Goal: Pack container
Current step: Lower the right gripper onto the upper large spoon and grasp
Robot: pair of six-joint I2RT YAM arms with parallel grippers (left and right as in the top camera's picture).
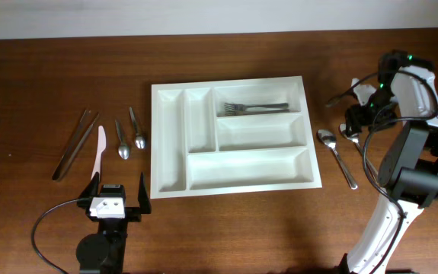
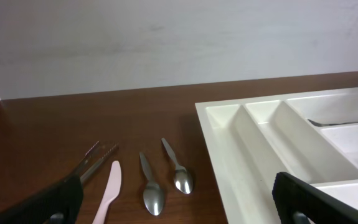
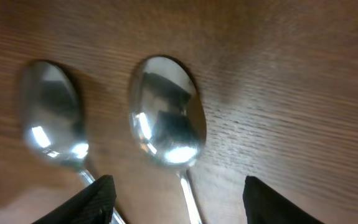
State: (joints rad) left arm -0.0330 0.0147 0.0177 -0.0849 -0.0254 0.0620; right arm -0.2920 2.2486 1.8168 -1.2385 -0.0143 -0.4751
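Steel spoon (image 3: 166, 112) lies between the right gripper's (image 3: 180, 196) spread fingers, right of the white cutlery tray (image 1: 169, 144) mid-frame. The neighbour spoon (image 3: 51, 121) lies so close a finger could clip it; left gripper (image 1: 119, 199) gapes empty.

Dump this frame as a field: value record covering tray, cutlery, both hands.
tray: white cutlery tray, centre of overhead view
in tray: forks, top-right compartment; other compartments empty
left of tray: tongs, pink knife, two small spoons
right of tray: two spoons, lying flat
left hand: open, empty, apart from the cutlery
right hand: open, low over the two spoons, holding nothing
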